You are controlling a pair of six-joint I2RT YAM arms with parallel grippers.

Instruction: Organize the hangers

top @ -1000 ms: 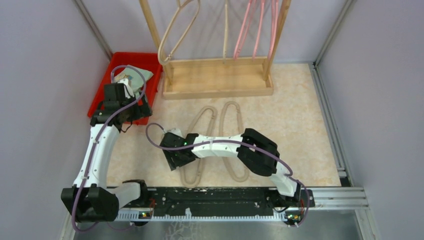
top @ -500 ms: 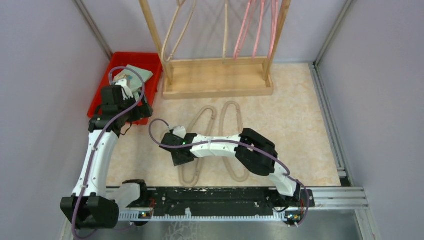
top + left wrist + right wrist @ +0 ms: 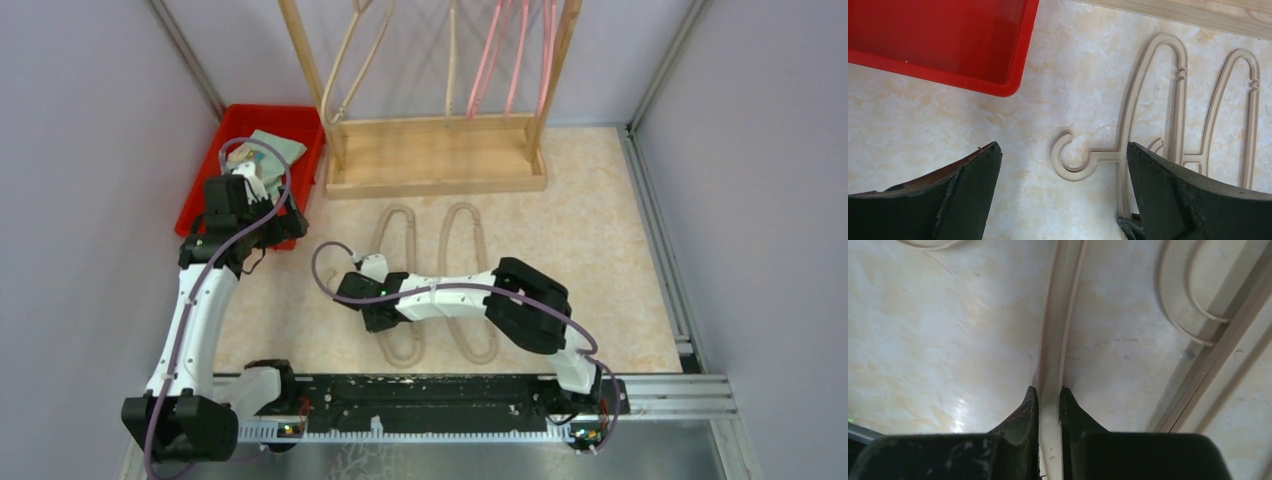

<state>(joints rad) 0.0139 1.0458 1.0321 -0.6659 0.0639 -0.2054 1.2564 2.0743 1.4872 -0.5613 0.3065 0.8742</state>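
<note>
Right gripper (image 3: 1049, 399) clamped on a bar of a beige hanger (image 3: 1060, 315) lying flat on the tabletop (image 3: 948, 340), left gripper (image 3: 1063, 150) spread wide near a red bin (image 3: 1020, 60)

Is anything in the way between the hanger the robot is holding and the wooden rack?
Nothing visible: only bare table lies between the beige hanger in the right gripper and the wooden rack.
</note>
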